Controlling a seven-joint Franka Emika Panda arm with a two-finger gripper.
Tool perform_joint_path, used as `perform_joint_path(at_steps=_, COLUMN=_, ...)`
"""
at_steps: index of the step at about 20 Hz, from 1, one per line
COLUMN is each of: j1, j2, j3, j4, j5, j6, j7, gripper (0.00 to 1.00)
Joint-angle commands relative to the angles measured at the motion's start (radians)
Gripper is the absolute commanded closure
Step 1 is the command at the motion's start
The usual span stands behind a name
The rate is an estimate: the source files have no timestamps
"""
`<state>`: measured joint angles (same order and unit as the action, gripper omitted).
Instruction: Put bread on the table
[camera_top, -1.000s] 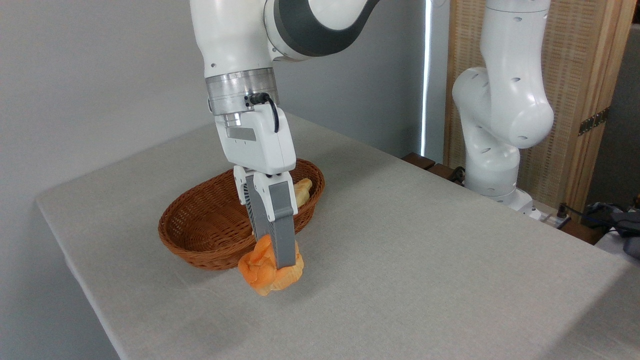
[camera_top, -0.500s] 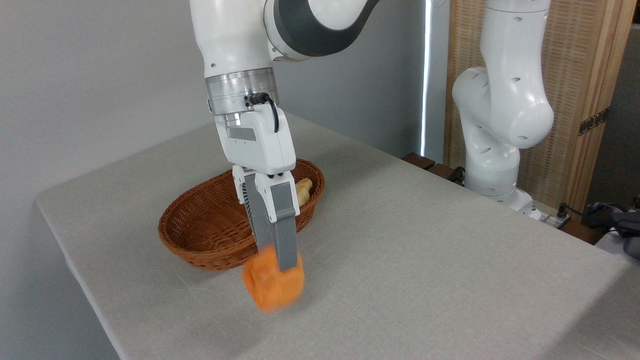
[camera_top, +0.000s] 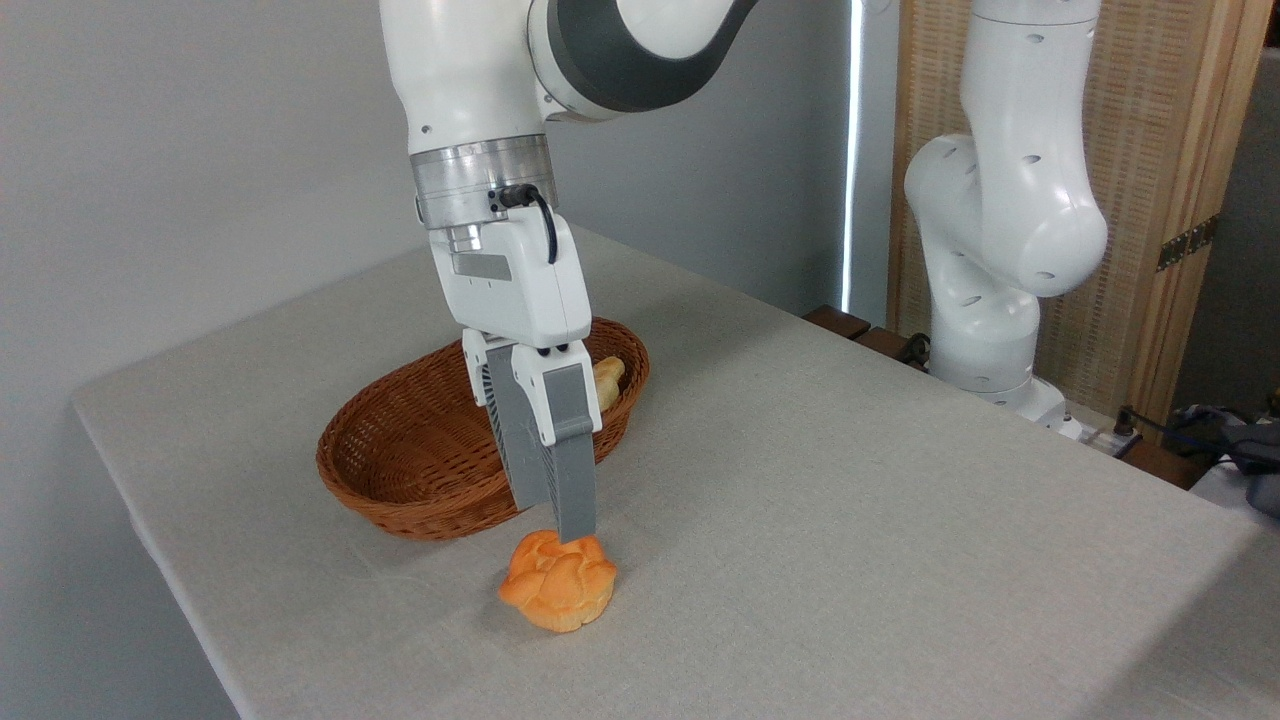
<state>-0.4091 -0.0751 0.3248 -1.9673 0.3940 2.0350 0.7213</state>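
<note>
While arm points straight down, tool (camera_top: 556, 520) hangs just above bread (camera_top: 558, 581) on counter (camera_top: 850, 480), fingers wide open, gripping nothing.

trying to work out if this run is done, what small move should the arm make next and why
Probably a straight lift of the pincer up and away. The bread lies on the table, in front of the wicker basket, and no longer sits between the fingers, whose tips hang just above its top. Rising straight up should avoid nudging it.
</note>
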Motion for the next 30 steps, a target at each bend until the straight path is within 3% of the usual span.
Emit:
perform_joint_path(at_steps=1, j1=-0.008, j2=-0.017, j3=0.008, j4=0.028, j5=-0.003, j6=-0.012, j7=-0.071, gripper=0.00)
perform_joint_path(at_steps=3, j1=-0.007, j2=-0.017, j3=0.007, j4=0.076, j5=-0.065, j6=-0.071, j7=-0.150, gripper=0.00)
perform_joint_path(at_steps=7, j1=0.006, j2=-0.017, j3=0.008, j4=0.172, j5=-0.251, j6=-0.226, j7=-0.155, gripper=0.00)
perform_joint_path(at_steps=10, j1=0.084, j2=-0.015, j3=-0.041, j4=0.250, j5=-0.395, j6=-0.370, j7=-0.157, gripper=0.00)
perform_joint_path(at_steps=13, j1=0.189, j2=-0.014, j3=-0.131, j4=0.301, j5=-0.466, j6=-0.423, j7=-0.160, gripper=0.00)
perform_joint_path(at_steps=17, j1=0.229, j2=-0.006, j3=-0.159, j4=0.372, j5=-0.504, j6=-0.515, j7=-0.160, gripper=0.00)
perform_joint_path(at_steps=19, j1=0.315, j2=-0.006, j3=-0.266, j4=0.372, j5=-0.504, j6=-0.516, j7=-0.160, gripper=0.00)
perform_joint_path(at_steps=20, j1=0.328, j2=-0.005, j3=-0.292, j4=0.372, j5=-0.503, j6=-0.516, j7=-0.160, gripper=0.00)
perform_joint_path(at_steps=23, j1=0.328, j2=0.000, j3=-0.294, j4=0.369, j5=-0.491, j6=-0.515, j7=-0.142, gripper=0.00)
perform_joint_path(at_steps=26, j1=0.325, j2=0.008, j3=-0.296, j4=0.364, j5=-0.410, j6=-0.500, j7=-0.114, gripper=0.00)
perform_joint_path(at_steps=30, j1=0.323, j2=0.026, j3=-0.303, j4=0.357, j5=-0.402, j6=-0.454, j7=-0.112, gripper=0.00)
